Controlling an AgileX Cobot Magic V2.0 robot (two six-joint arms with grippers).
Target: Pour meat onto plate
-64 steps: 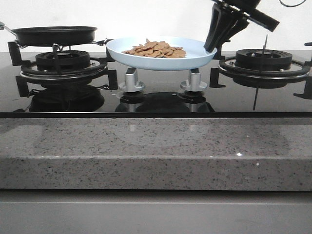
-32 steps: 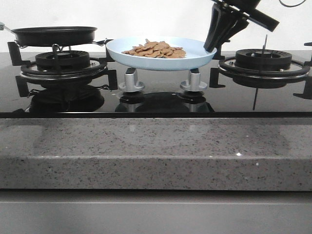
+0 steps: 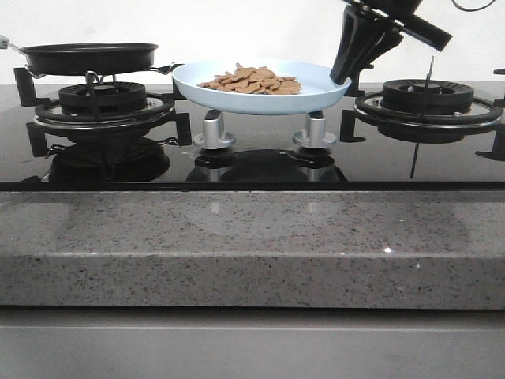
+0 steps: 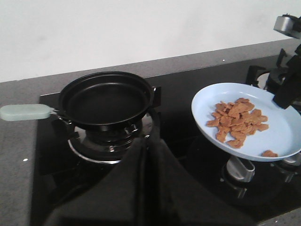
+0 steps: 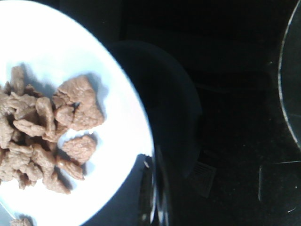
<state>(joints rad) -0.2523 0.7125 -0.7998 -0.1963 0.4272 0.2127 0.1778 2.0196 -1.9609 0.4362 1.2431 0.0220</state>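
Overhead, the right gripper (image 3: 341, 76) pinched the plate (image 3: 316, 93) by its rim, meat (image 3: 252, 80) heaped inside; the frying pan (image 4: 104, 99) sat empty. The left gripper was shut and empty.

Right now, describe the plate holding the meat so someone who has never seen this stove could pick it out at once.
On the black glass stove top, look between the two gas burners, above the two silver control knobs. The wide, shallow, round pale-blue plate is there with a heap of thin light-brown meat slices. Unlike the empty black frying pan on the left burner, it is pale and has no handle.
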